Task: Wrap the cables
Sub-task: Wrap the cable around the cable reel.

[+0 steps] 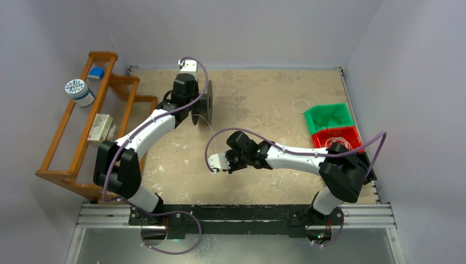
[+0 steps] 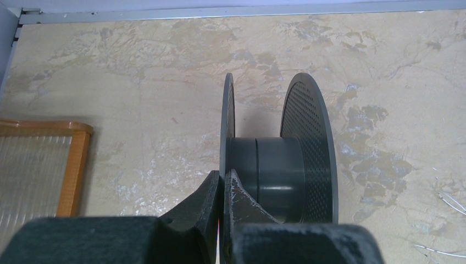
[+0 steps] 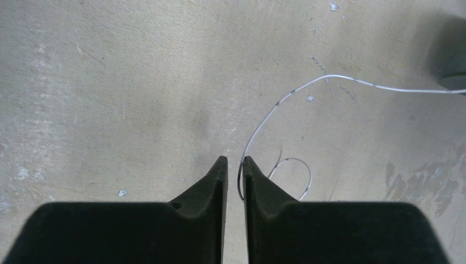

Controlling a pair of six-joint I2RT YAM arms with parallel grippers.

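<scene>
A black spool (image 2: 277,176) stands on edge at the back of the table (image 1: 264,88). My left gripper (image 2: 224,175) is shut on the spool's left flange (image 2: 227,115); in the top view the spool (image 1: 201,103) sits just in front of that gripper (image 1: 193,107). A thin whitish cable (image 3: 275,107) runs from the spool and curls into a small loop (image 3: 299,165) beside my right gripper (image 3: 232,160). The right gripper's jaws stand slightly parted. The cable passes loosely through the narrow gap, along the inner face of the right finger (image 3: 258,181). That gripper (image 1: 214,162) hovers mid-table.
A wooden rack (image 1: 71,137) holding a tape roll (image 1: 78,91) and a small box stands at the left. A green bin (image 1: 328,117) and a red bin (image 1: 336,137) with wire sit at the right. Loose wire strands (image 1: 299,104) lie near the bins.
</scene>
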